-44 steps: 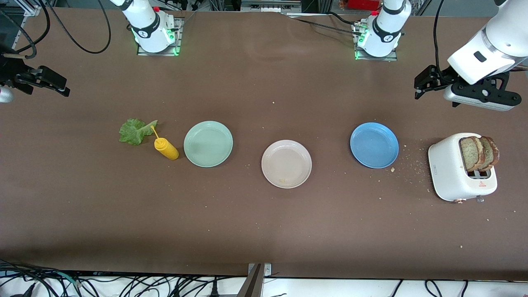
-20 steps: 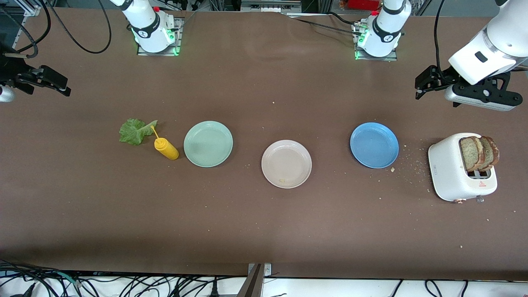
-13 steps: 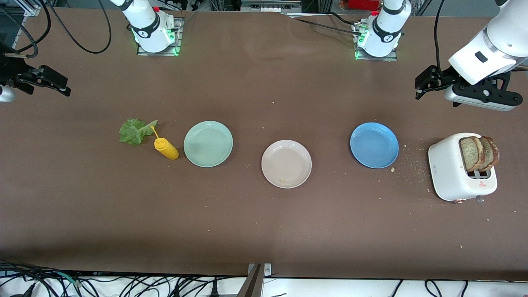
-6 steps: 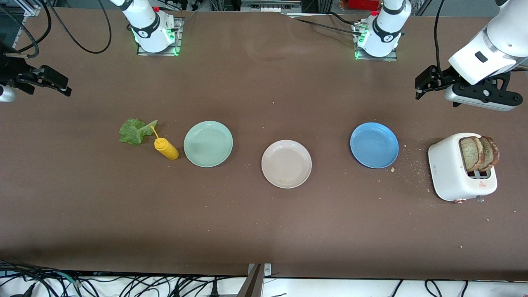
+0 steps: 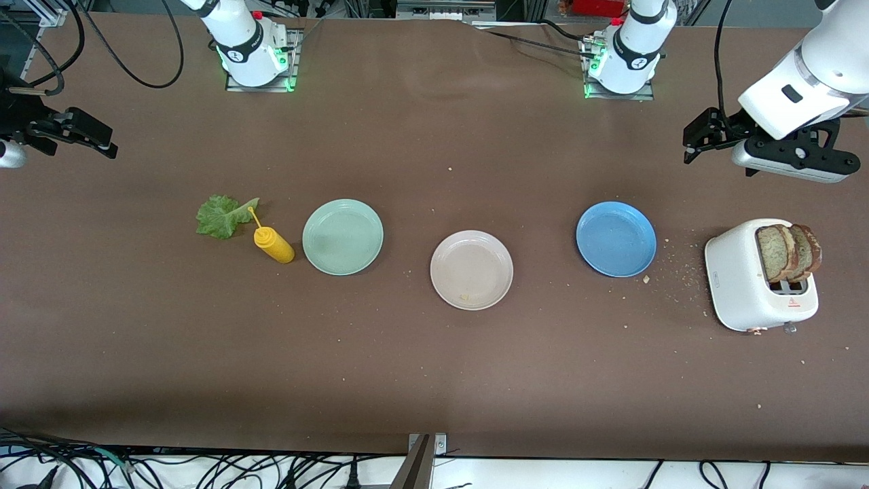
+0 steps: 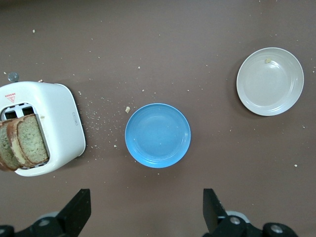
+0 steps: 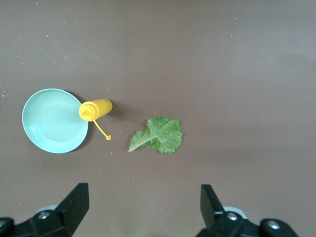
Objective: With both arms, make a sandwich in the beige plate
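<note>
Beige plate point(image 5: 471, 269) bare on crumb-strewn brown table point(image 5: 434, 380); left claw point(image 6: 144, 212), right claw point(image 7: 140, 210) both released.

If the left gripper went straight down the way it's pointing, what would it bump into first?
Probably the blue plate. The left gripper, fingers open, points down at the blue plate; the toaster seems just off its line, though depth is unclear.

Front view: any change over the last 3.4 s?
No visible change. The left gripper waits open over the table above the blue plate, the right gripper open at the right arm's end. Both bread slices sit in the toaster, the lettuce leaf lies beside the yellow bottle, and the beige plate holds only a crumb.
</note>
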